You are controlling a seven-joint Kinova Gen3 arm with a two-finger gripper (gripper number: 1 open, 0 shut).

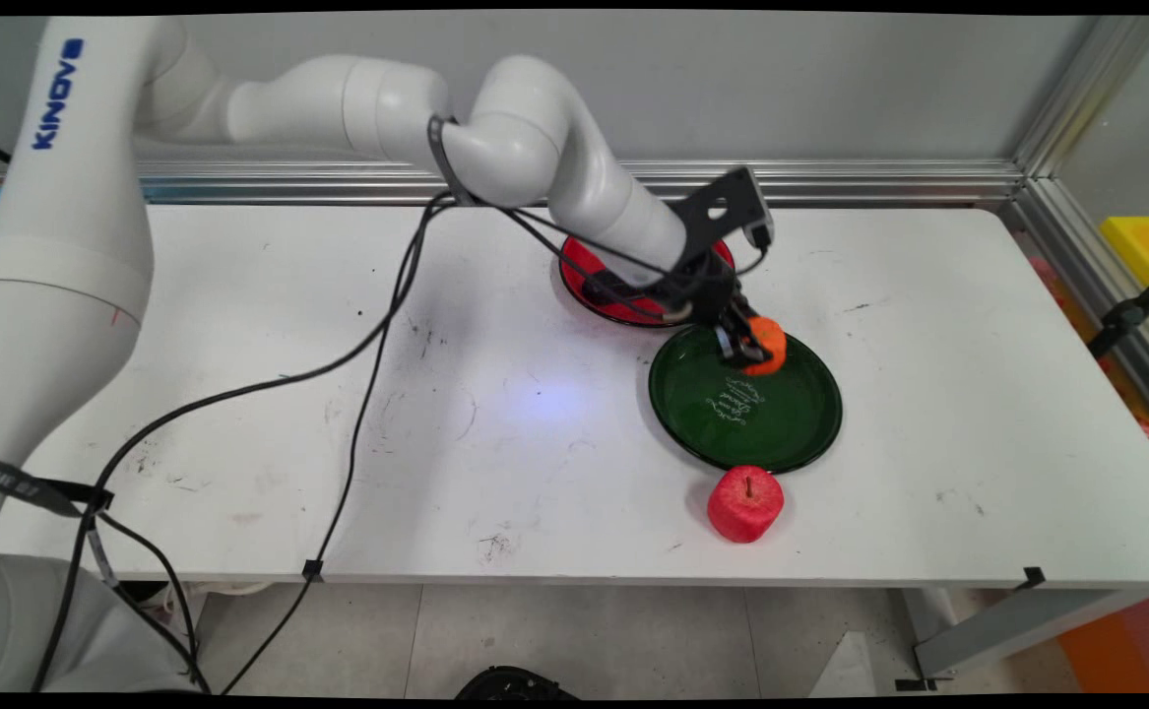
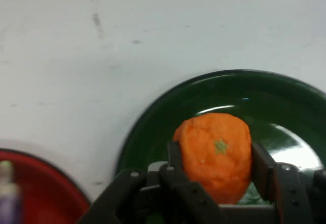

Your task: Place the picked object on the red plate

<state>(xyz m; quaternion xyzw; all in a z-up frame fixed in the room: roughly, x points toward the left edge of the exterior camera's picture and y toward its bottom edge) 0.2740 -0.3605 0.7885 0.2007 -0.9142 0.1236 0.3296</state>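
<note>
My black gripper [image 1: 749,347] is shut on an orange toy fruit [image 1: 766,346], holding it low over the far edge of a dark green plate [image 1: 761,418]. In the hand view the orange [image 2: 215,152] sits between both fingers [image 2: 175,159] with its small green stem mark facing the camera, and the green plate [image 2: 168,124] lies beneath it. A red plate [image 1: 589,271] lies just behind the green one, partly hidden by the arm; its rim [image 2: 35,191] shows at the lower left of the hand view.
A red toy apple [image 1: 745,503] stands on the white table [image 1: 338,414] just in front of the green plate, near the table's front edge. Black cables hang from the arm across the table's left half. An aluminium rail runs along the back and right sides.
</note>
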